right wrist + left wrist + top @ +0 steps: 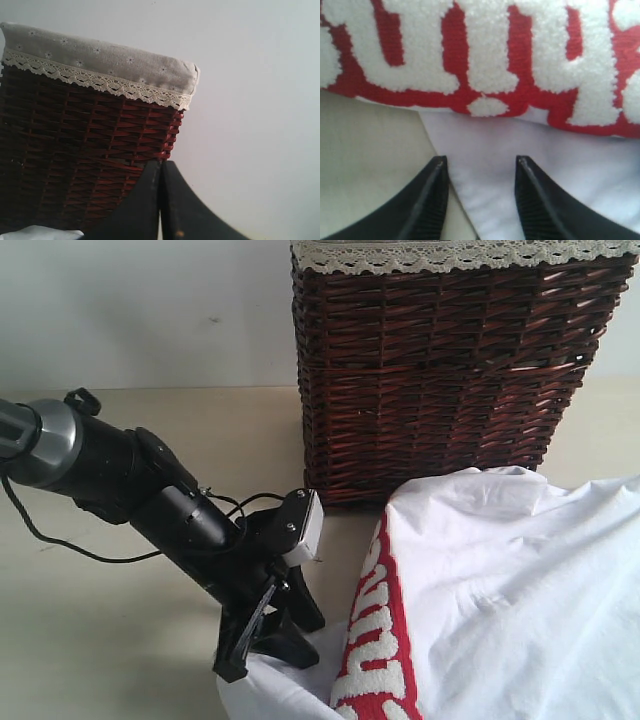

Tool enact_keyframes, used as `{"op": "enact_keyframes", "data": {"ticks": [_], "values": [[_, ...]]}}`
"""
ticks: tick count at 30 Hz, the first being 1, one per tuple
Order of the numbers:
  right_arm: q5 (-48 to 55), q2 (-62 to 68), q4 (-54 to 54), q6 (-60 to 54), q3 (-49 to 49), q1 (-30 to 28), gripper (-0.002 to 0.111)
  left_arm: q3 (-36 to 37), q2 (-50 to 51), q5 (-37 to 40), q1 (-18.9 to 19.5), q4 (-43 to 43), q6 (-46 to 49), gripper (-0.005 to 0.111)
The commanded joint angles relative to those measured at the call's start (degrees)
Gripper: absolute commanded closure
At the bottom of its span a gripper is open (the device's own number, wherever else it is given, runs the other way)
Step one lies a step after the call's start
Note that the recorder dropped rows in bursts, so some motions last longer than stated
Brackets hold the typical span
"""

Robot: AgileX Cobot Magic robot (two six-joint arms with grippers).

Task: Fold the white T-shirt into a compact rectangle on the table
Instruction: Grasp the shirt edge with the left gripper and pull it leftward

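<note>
Jaws of the black left gripper (268, 660) stand partly apart astride the hem of the white cotton T-shirt (500, 590), apparently clamping nothing. Its arm slants down from the left edge of the exterior view to lower centre. The black right gripper (161, 167) is pressed closed and empty, facing the dark brown wicker basket (440, 370). The shirt lies rumpled at lower right on the pale beige table (100, 640), with its red strip of fuzzy white lettering (375, 640) along the left fold.
</note>
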Motion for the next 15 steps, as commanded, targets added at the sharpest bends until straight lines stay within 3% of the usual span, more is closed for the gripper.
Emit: {"op": "enact_keyframes", "data": {"ticks": [1, 5, 10, 14, 15], "values": [[-0.2, -0.3, 0.1, 0.0, 0.2, 0.2, 0.108, 0.3, 1.5, -3.3, -1.2, 4.3, -0.9, 0.073], [-0.2, -0.3, 0.0, 0.0, 0.2, 0.2, 0.108, 0.3, 1.5, -5.4, -1.2, 7.9, -0.8, 0.106], [-0.2, -0.3, 0.0, 0.0, 0.2, 0.2, 0.108, 0.3, 0.4, -12.3, -0.5, 8.6, -2.4, 0.107], [-0.2, -0.3, 0.1, 0.0, 0.2, 0.2, 0.108, 0.3, -4.5, -28.0, 3.3, 2.9, -2.9, 0.107], [-0.2, -0.3, 0.1, 0.0, 0.2, 0.2, 0.108, 0.3, -6.4, -31.2, 5.1, 2.6, -6.9, 0.107]]}}
